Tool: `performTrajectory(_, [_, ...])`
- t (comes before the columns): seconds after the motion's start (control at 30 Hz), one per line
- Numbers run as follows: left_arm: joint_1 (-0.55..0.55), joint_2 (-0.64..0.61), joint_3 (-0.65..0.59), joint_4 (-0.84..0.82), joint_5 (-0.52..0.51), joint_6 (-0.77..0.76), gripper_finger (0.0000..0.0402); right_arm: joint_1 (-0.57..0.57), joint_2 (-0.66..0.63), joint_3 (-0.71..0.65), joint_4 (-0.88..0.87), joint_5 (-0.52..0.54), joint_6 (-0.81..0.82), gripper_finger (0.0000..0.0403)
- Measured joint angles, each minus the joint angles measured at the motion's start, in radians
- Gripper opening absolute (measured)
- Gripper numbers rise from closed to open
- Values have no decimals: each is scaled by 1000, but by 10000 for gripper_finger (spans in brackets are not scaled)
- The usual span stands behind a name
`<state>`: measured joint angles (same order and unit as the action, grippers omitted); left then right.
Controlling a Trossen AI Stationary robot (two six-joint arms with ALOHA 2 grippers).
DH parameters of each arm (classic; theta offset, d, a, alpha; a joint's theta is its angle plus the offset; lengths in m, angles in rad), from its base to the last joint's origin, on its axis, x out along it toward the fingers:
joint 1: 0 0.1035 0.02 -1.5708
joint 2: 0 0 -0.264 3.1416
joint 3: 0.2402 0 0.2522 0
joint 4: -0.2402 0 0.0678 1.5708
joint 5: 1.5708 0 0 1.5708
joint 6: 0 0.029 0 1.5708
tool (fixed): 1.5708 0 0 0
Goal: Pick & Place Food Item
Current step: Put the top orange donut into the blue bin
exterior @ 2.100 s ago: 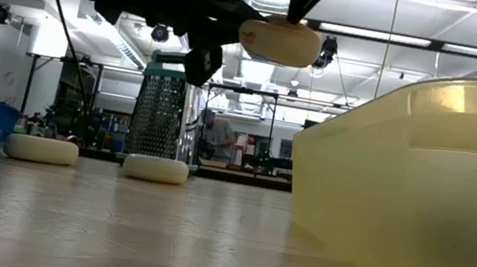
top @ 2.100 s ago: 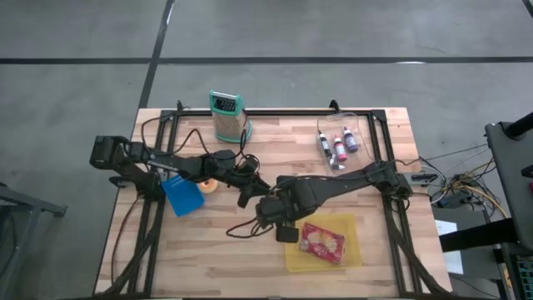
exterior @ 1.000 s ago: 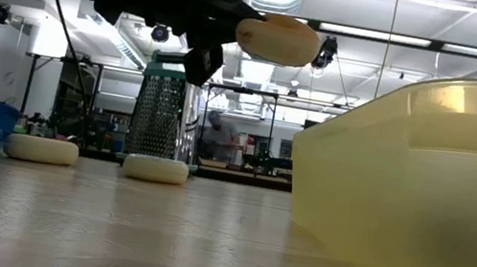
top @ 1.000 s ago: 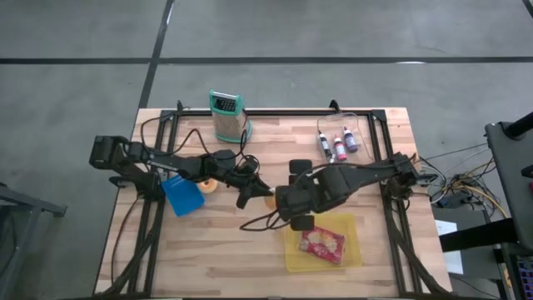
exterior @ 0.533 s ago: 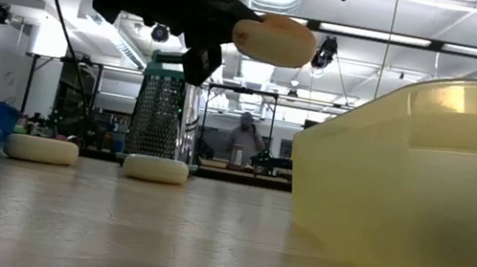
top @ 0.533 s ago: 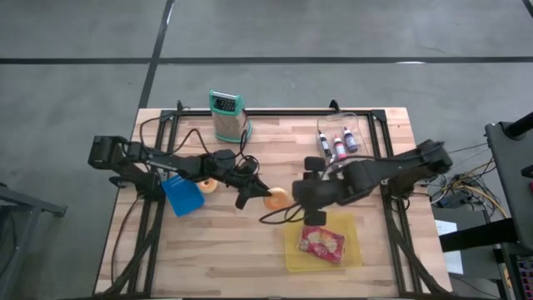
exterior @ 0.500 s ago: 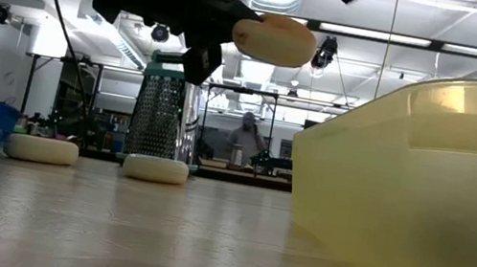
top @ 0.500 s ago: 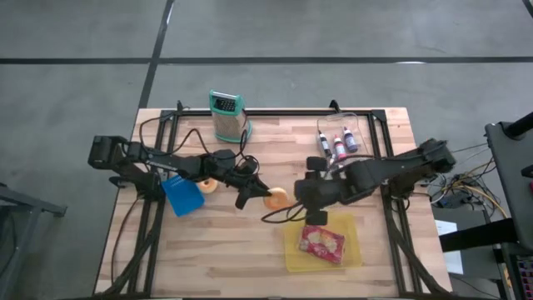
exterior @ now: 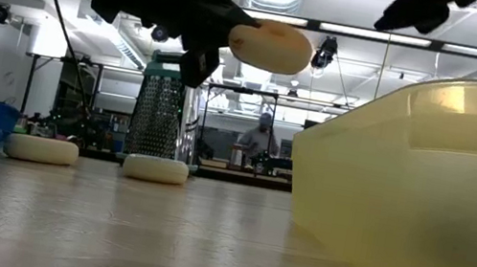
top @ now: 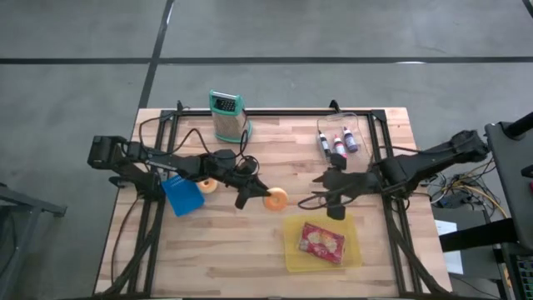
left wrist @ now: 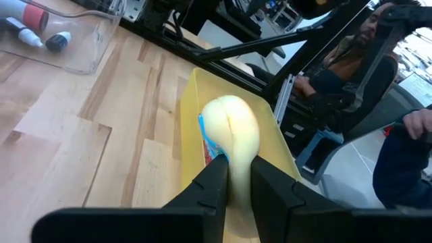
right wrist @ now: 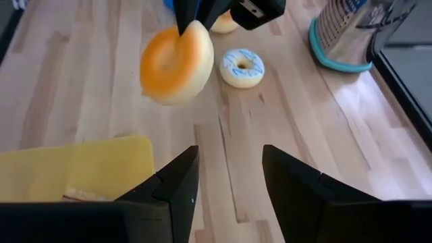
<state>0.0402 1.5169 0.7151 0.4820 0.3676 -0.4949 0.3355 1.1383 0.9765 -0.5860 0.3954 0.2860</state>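
An orange-glazed doughnut (top: 276,199) hangs above the table's middle in my left gripper (top: 264,197), which is shut on it. It also shows in the low view (exterior: 271,45), the left wrist view (left wrist: 233,131) and the right wrist view (right wrist: 177,63). My right gripper (right wrist: 229,192) is open and empty, to the right of the doughnut (top: 326,194). A yellow tray (top: 293,258) at the near right lies flat on the table and holds a red packet (top: 321,242). My left gripper pinches the doughnut at its rim nearest the arm (left wrist: 231,177), one finger on the glazed face and one on the underside. The fingers (right wrist: 196,15) come about level from the table's left. The doughnut is lifted clear of the table, nearly flat, glaze up.
A blue-iced doughnut (right wrist: 243,67) and another doughnut (top: 208,185) lie near a blue basket (top: 181,196). A metal grater (top: 226,117) stands at the far edge. A clear tray of small bottles (top: 340,143) sits at the far right. A person shows beyond the table (left wrist: 351,54).
My right gripper has drawn back from beside the doughnut toward the table's right edge. My left gripper has stayed in place with the doughnut, which has tipped slightly.
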Motion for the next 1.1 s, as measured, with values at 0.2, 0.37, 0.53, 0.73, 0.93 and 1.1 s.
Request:
performTrajectory(0.2, [3,-1,0,-22,0,15,58,0,-115,-185,188,0,-5,153])
performTrajectory(0.37, [6,-9,0,-76,0,26,58,-1,-170,-286,287,0,-9,151])
performTrajectory(0.53, [10,-64,0,-214,-29,27,57,-1,-183,-358,359,1,-27,150])
performTrajectory(0.73, [10,-214,0,-562,-305,26,57,0,-166,-399,419,1,-122,150])
performTrajectory(0.93, [7,-399,0,-852,-484,-96,57,-1,-170,-403,421,1,-134,150])
performTrajectory(1.1, [2,-533,0,-973,-484,-177,57,-2,-170,-396,421,1,-150,150])
